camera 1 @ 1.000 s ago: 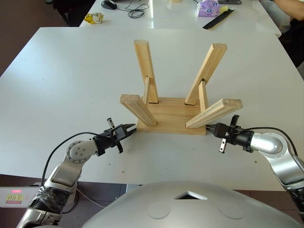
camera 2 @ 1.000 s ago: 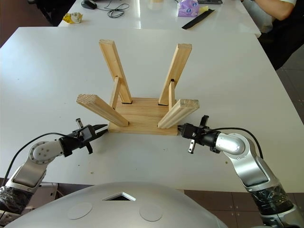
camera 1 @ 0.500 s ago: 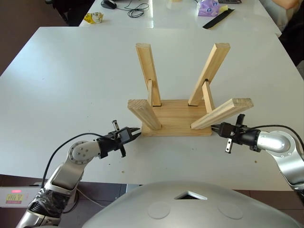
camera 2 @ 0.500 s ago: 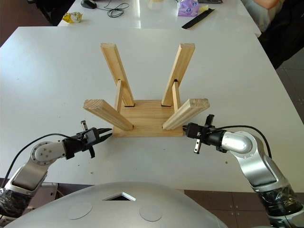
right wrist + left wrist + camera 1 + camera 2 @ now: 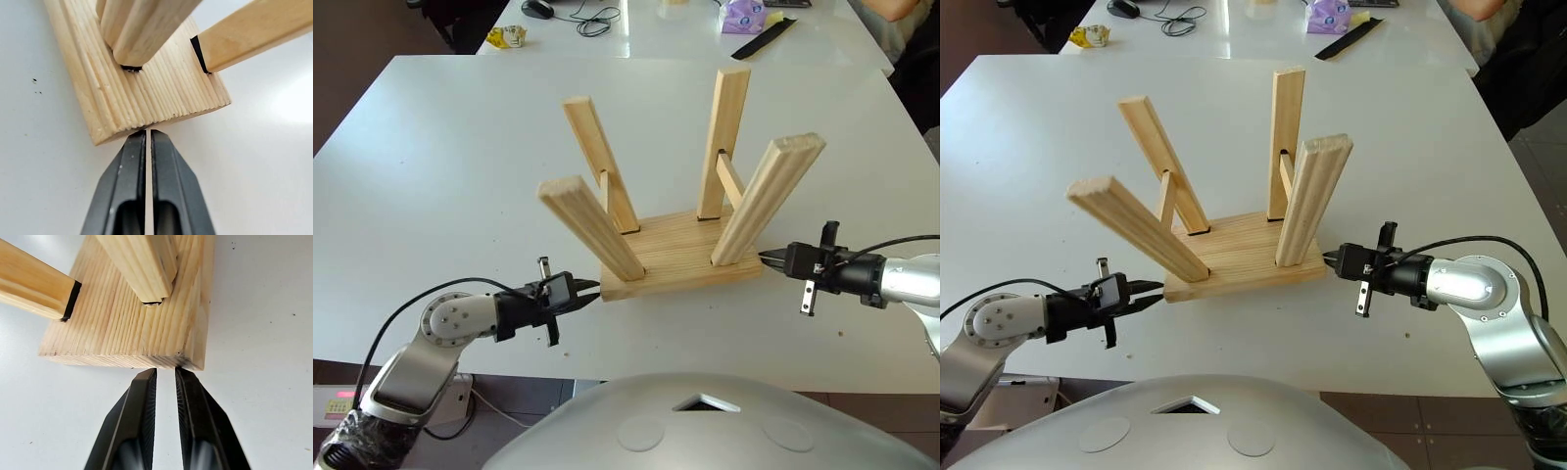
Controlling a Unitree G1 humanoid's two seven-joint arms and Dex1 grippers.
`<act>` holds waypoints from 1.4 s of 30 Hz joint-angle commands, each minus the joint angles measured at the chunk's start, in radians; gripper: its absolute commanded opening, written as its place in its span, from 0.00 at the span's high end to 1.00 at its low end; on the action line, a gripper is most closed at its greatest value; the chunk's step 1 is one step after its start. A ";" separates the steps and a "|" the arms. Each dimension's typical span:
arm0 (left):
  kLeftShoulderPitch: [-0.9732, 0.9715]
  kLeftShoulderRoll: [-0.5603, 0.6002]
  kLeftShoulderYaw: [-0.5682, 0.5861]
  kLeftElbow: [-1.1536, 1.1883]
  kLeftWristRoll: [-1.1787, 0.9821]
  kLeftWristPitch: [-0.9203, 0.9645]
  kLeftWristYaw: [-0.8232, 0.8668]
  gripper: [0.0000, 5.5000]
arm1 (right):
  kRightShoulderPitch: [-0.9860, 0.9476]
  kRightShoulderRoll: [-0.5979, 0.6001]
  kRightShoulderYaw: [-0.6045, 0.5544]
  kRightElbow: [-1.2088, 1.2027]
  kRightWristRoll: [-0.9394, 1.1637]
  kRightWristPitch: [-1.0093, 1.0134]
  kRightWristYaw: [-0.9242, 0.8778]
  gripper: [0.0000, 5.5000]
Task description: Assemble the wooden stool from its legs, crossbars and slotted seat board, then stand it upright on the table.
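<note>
Before us the white worktop (image 5: pixel 431 176) carries the wooden stool (image 5: pixel 656 230), assembled and upside down near the front edge. Its slotted seat board (image 5: pixel 680 257) is lowest, and we cannot tell whether it lies flat. Four legs rise from the slots and splay outward: two near ones (image 5: pixel 589 227) (image 5: pixel 769 196) and two far ones (image 5: pixel 597 157) (image 5: pixel 724 137). A thin crossbar (image 5: pixel 605 191) (image 5: pixel 731 181) joins the near leg to the far leg on each side. Our left claw (image 5: pixel 595 290) has its tips against the board's near-left corner, fingers (image 5: pixel 142 401) parted by a narrow gap and holding nothing. Our right claw (image 5: pixel 764 258) is closed to a hairline, its tips touching the board's right end.
</note>
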 commanded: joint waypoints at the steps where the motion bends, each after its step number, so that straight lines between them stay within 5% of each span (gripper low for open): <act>1: -0.060 -0.037 0.026 -0.139 -0.174 0.068 -0.015 0.87 | 0.004 0.008 0.003 -0.134 0.163 0.010 0.073 0.96; 14: -0.054 -0.054 0.089 -0.246 -0.280 0.207 0.001 0.87 | -0.071 0.017 -0.020 -0.166 0.236 0.085 0.108 0.96; 42: 0.003 0.114 0.387 -0.353 -0.660 0.411 -0.154 0.87 | -0.229 -0.028 -0.171 -0.297 0.570 0.394 0.150 0.96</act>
